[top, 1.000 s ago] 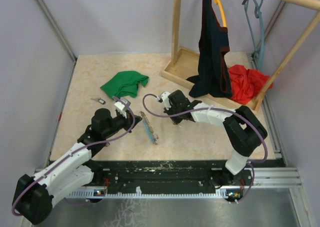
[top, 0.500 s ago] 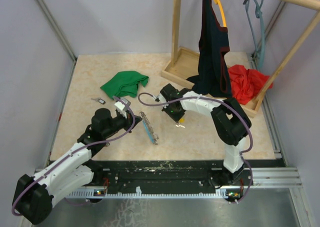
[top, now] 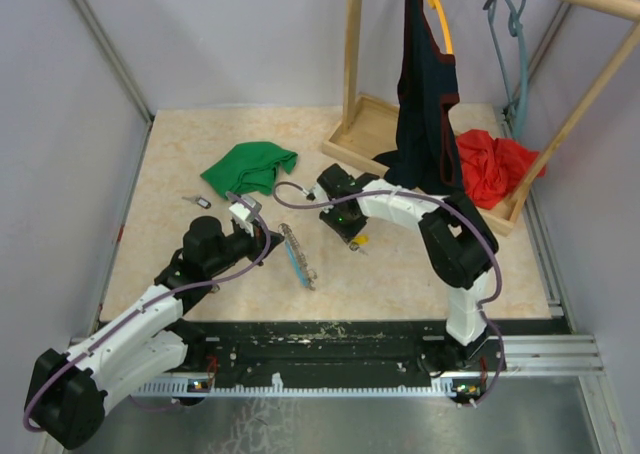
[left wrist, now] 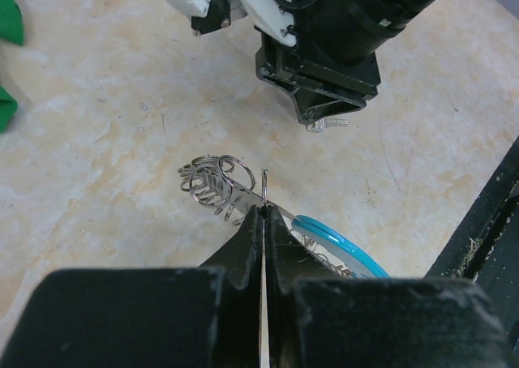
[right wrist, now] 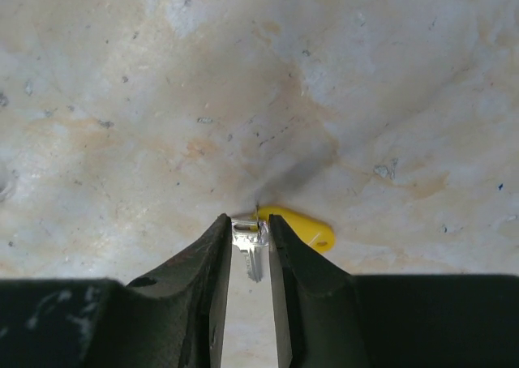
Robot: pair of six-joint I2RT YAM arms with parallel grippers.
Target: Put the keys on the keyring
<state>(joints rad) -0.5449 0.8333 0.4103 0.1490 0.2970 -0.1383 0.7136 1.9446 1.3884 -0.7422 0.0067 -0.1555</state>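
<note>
Pale marbled tabletop [top: 180, 144] fills the booth between grey walls, with a wooden clothes rack [top: 352, 74] at its far right corner carrying a dark garment [top: 420, 124], and a red cloth [top: 490, 169] heaped at the rack's base. Green cloth [top: 250, 166] lies bunched toward the far left, and a small dark object [top: 197, 201] sits beside it, closer to the left edge and too small to make out. Left hand [top: 270, 236] is closed on the keyring [top: 297, 257], which stretches across the middle of the tabletop toward the near edge. The left wrist view shows its fingers [left wrist: 243, 250] shut tight on a metal part of the loop, with a cluster of small rings [left wrist: 212, 180] fanned out beyond the tips and the light blue band [left wrist: 340, 242] curving off to one side. Right hand [top: 352, 236] points down at the tabletop just beside the keyring, on its right. Its jaws stand a little apart – the yellow-headed key [right wrist: 300, 228] lies flat on the tabletop with its silver blade between them
</note>
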